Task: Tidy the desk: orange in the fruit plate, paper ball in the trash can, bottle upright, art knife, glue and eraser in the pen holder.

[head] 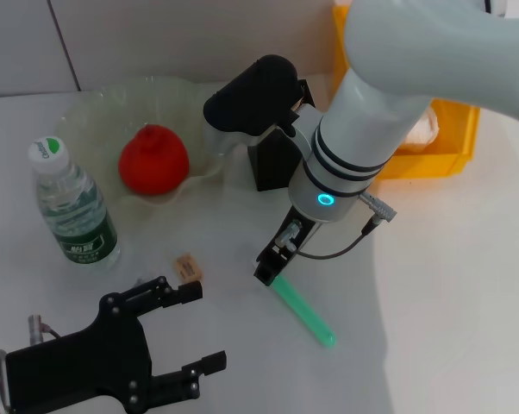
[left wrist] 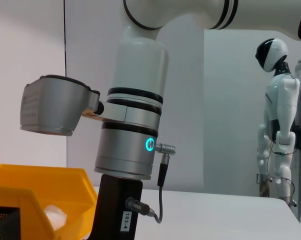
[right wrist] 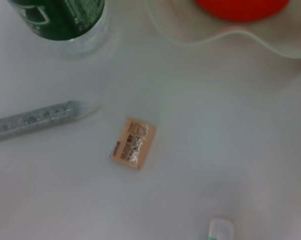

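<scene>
The orange (head: pixel 153 159) lies in the clear fruit plate (head: pixel 96 116). To the plate's left the bottle (head: pixel 72 205) stands upright. The small tan eraser (head: pixel 189 266) (right wrist: pixel 133 142) lies flat on the table. A green stick (head: pixel 304 312), glue or art knife, lies to its right, and my right gripper (head: pixel 271 266) hovers at its far end. A grey stick (right wrist: pixel 38 120) lies beside the bottle. The black pen holder (head: pixel 275 164) stands behind my right arm. A white paper ball (head: pixel 422 129) sits in the yellow bin (head: pixel 436 159). My left gripper (head: pixel 199 329) is open and empty at the front left.
The right arm's thick white forearm (head: pixel 363 147) reaches over the table's middle and hides part of the pen holder. White table surface (head: pixel 449 293) spreads to the right. A humanoid robot (left wrist: pixel 276 115) stands far off in the left wrist view.
</scene>
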